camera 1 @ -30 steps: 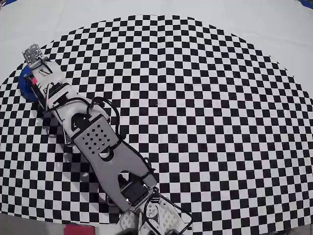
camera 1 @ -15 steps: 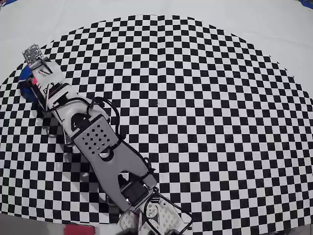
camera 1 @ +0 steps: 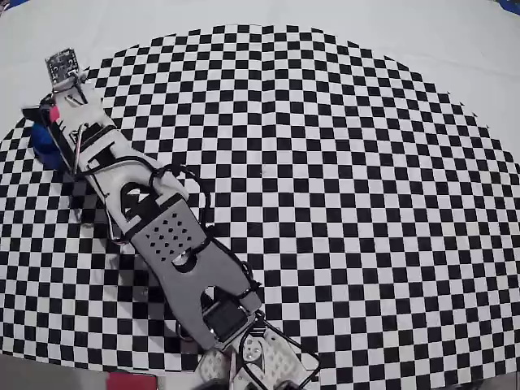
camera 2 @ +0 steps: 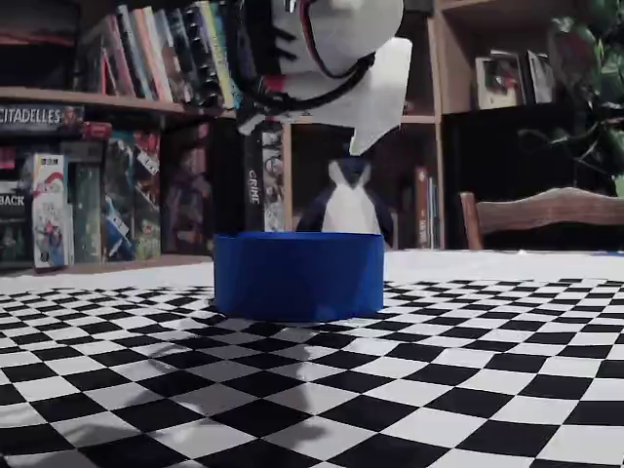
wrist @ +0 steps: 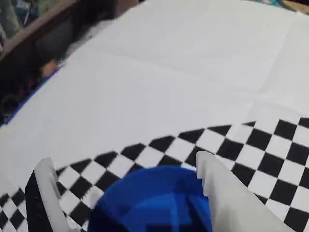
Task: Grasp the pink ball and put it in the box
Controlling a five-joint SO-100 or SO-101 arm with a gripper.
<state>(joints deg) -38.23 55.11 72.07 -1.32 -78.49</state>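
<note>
The box is a round blue container at the left edge of the checkered mat, half hidden under my arm in the overhead view. In the wrist view it fills the bottom, lying between my two white fingers. My gripper is open, with nothing held. In the fixed view the gripper hangs just above the box, over its back right rim. The pink ball shows in no view. A small pink-red spot sits on the gripper's side, and I cannot tell what it is.
The checkered mat lies on a white cloth. The table's edge runs along the left of the wrist view. Bookshelves and a wooden chair back stand beyond the table. A red object sits at the overhead view's bottom edge.
The end of my arm has shifted a little toward the top of the overhead view, and the pink-red spot went with it. The box has stayed in place.
</note>
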